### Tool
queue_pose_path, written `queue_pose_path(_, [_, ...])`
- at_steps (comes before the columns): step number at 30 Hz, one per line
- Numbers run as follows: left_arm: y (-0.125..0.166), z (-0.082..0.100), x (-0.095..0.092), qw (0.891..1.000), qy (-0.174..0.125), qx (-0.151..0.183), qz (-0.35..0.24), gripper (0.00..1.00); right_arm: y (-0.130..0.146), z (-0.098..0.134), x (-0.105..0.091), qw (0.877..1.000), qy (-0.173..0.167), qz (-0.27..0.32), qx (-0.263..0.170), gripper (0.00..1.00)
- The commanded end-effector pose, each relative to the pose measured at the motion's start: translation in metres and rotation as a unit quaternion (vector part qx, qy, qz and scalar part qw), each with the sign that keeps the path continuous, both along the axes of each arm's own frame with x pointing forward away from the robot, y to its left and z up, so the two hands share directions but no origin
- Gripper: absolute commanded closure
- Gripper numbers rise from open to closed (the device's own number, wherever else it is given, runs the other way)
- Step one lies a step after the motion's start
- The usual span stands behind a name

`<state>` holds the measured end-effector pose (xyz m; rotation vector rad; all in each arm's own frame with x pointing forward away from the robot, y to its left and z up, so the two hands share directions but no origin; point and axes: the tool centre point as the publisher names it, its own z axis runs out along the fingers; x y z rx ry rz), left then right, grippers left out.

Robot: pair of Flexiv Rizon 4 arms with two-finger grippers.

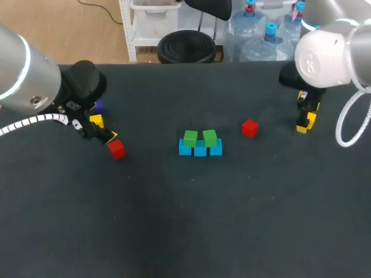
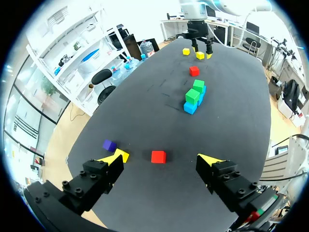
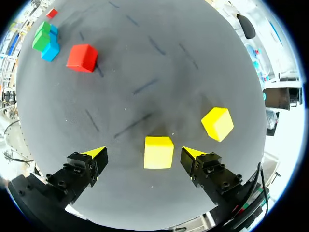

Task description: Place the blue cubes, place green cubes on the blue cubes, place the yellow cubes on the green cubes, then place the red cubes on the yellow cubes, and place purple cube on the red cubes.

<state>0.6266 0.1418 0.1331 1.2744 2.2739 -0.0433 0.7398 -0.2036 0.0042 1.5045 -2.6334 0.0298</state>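
Worktop: dark matte worktop [image 1: 191, 231] with loose coloured cubes scattered on it and a small stack at its middle.
Done: three blue cubes [image 1: 200, 150] lie in one row with small gaps between them, and two green cubes [image 1: 191, 138] sit side by side on top of that row.
Left to do: by my judgement the yellow, red and purple layers are all still to be placed, as nothing rests on the green pair.
Yellow: the first yellow cube [image 3: 158, 152] lies well to the right of the blue row. The second yellow cube [image 3: 217, 123] is just beside it. The third yellow cube [image 1: 96, 121] is well to the left of the blue row.
Red: the right red cube [image 1: 249, 128] is near the blue row on its right. The left red cube [image 1: 116, 149] is well apart from the row on its left.
Purple: the purple cube [image 1: 98, 107] is well to the left of the blue row, close to the third yellow cube.
Right pincer: the right pincer [image 3: 143, 155] is spread and hangs low over the first yellow cube. That cube sits between its fingers, nearer one of them, and neither finger seems to touch it.
Left pincer: the left pincer [image 2: 159, 159] is spread and holds nothing. The left red cube lies just ahead of it, in line with the gap, without contact.
Step in hand: likely closing on the first yellow cube to set it on the green pair.
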Motion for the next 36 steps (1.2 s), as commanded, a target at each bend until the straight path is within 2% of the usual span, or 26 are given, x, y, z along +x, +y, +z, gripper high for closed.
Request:
queue_pose_path(1, [0.001, 0.000, 0.001, 1.000, 0.000, -0.002, -0.002, 0.00, -0.003, -0.004, 0.003, 1.000, -0.007, 0.013, 0.003, 0.00])
queue_pose_path(15, [0.001, 0.000, 0.001, 1.000, 0.000, -0.002, -0.002, 0.00, -0.007, -0.016, 0.013, 0.996, -0.046, 0.071, 0.030, 0.00])
queue_pose_path(31, [0.001, 0.000, 0.001, 1.000, 0.000, -0.002, -0.002, 0.00, -0.014, -0.013, 0.021, 0.996, -0.042, 0.067, 0.036, 0.00])
queue_pose_path(36, [0.001, 0.000, 0.001, 1.000, 0.000, -0.002, -0.002, 0.00, -0.016, -0.004, 0.027, 0.997, -0.040, 0.051, 0.032, 0.00])
